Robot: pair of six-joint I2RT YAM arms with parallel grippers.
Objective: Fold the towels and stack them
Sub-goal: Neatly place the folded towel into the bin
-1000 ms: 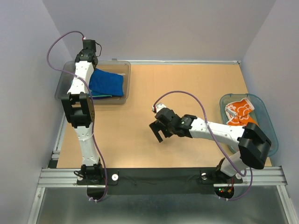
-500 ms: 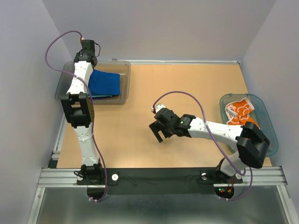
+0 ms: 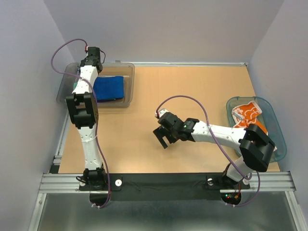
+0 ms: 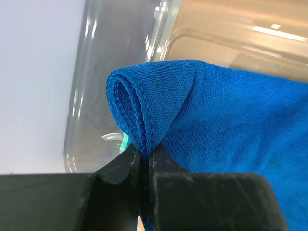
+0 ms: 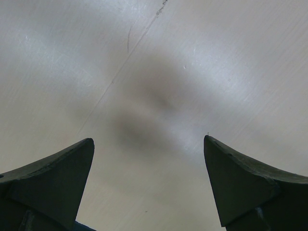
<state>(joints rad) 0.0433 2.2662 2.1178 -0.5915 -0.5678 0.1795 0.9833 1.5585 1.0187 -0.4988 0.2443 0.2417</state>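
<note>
The blue towel (image 3: 109,88), looped terry folded double, lies in the clear plastic bin (image 3: 127,72) at the far left of the table (image 3: 192,86), its edge pinched between the closed fingers of the left gripper (image 4: 143,157). A sliver of mint green towel (image 4: 125,141) shows beneath, mostly hidden. The right gripper (image 5: 148,139) hangs spread wide over the table.

Pair of arms, left arm (image 3: 89,144) and right arm (image 3: 224,136): white tubular links, bulky black joint housings, black bases. Purple cable (image 3: 183,96) looped along each. Left claw (image 4: 144,156) and right claw (image 5: 147,139): matte black, tapered fingers.
</note>
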